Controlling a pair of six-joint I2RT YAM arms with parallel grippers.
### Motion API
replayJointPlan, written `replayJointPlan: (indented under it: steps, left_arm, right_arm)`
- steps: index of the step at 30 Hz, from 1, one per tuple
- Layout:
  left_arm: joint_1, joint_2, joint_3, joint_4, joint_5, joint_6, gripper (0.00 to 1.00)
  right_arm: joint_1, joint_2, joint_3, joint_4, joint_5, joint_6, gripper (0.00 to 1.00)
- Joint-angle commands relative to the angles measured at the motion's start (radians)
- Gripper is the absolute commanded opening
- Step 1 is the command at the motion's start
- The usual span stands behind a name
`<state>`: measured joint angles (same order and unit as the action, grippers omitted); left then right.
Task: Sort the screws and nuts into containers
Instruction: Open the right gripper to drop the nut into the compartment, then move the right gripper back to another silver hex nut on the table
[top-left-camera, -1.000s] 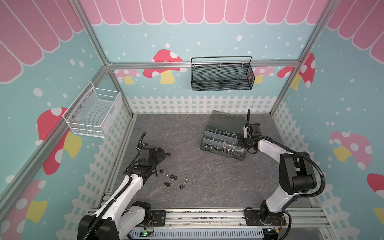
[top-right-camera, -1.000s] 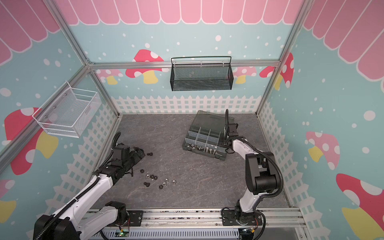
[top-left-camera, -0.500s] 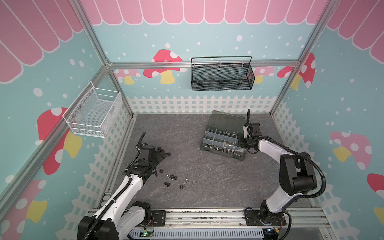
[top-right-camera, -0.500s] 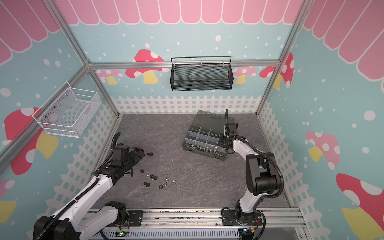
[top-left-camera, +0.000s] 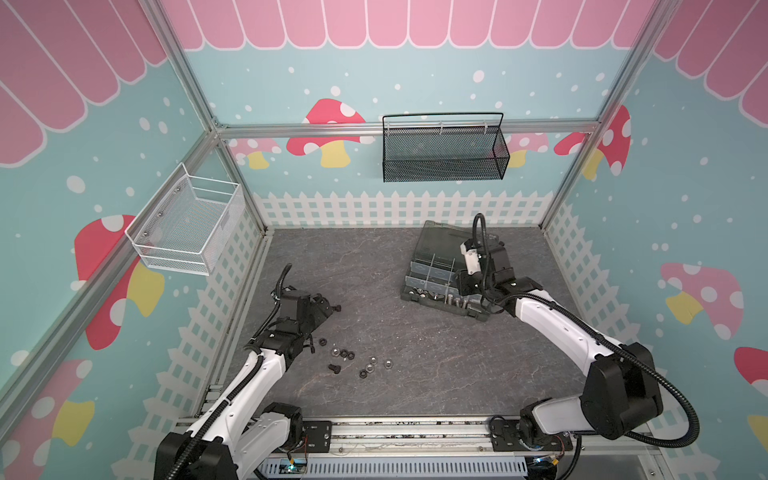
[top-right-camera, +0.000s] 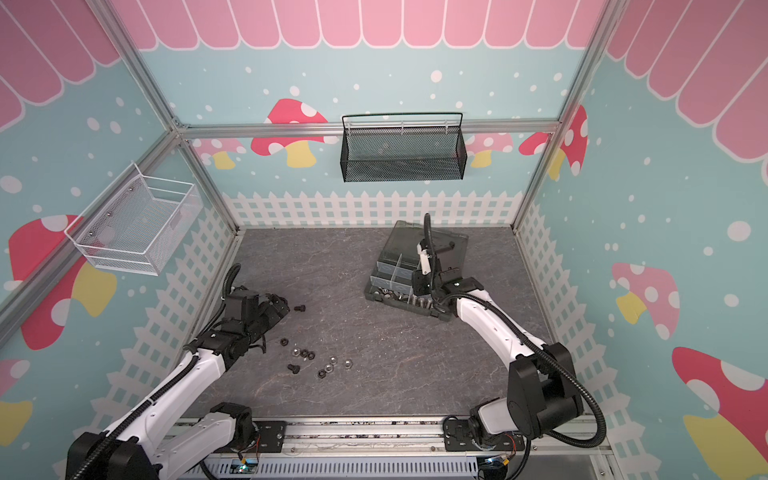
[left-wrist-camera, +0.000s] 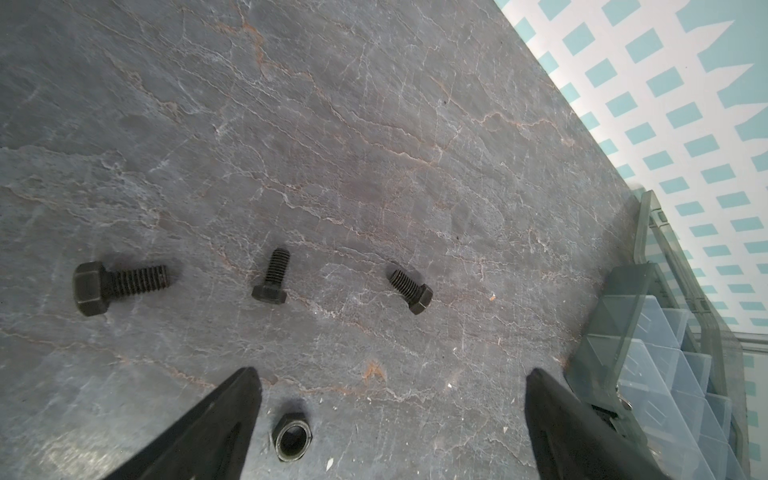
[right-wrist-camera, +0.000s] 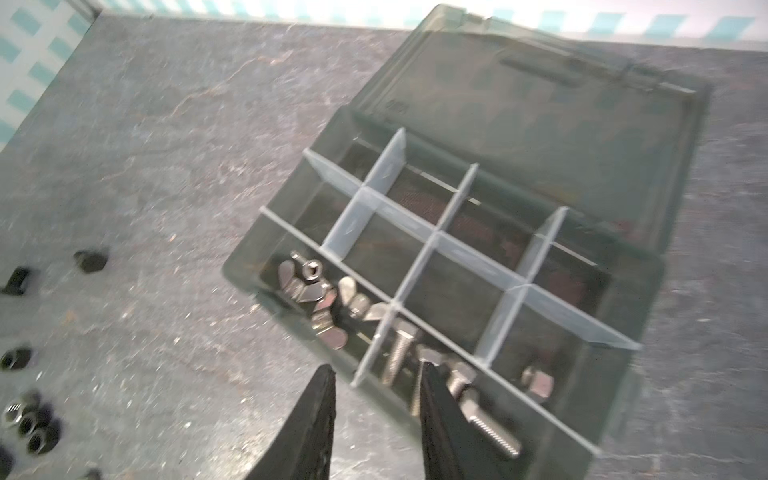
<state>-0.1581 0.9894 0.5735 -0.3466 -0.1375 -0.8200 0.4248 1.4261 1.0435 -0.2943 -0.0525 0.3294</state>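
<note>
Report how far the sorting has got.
Done: silver screws and wing nuts lie in the front compartments of the organizer box. In hand: nothing; the right tool hangs open over that row, the left tool open above black screws and a black nut. Left: those, plus loose nuts on the table.

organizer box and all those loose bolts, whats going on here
Two robot arms are sorting hardware into the open organizer box. The right gripper hovers at its near row, fingers parted and empty, by a compartment holding silver screws; wing nuts fill the next one. The left gripper is wide open over three black screws and a black nut lying on the table. More nuts lie loose nearby, not yet sorted.
</note>
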Motion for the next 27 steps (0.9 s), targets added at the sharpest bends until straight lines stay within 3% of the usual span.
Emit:
replayJointPlan:
  steps: [1, 14, 27]
  left_arm:
    - [0.006, 0.004, -0.014, 0.007, -0.013, -0.013, 1.00]
    - [0.010, 0.030, -0.005, 0.008, -0.014, -0.018, 1.00]
    - [0.026, 0.008, -0.012, -0.017, -0.039, -0.028, 1.00]
  right_arm:
    - [0.112, 0.023, -0.030, -0.058, 0.006, 0.039, 0.36]
    - [0.542, 0.247, 0.103, -0.292, 0.111, -0.023, 0.45]
    - [0.687, 0.412, 0.170, -0.292, 0.074, -0.079, 0.55]
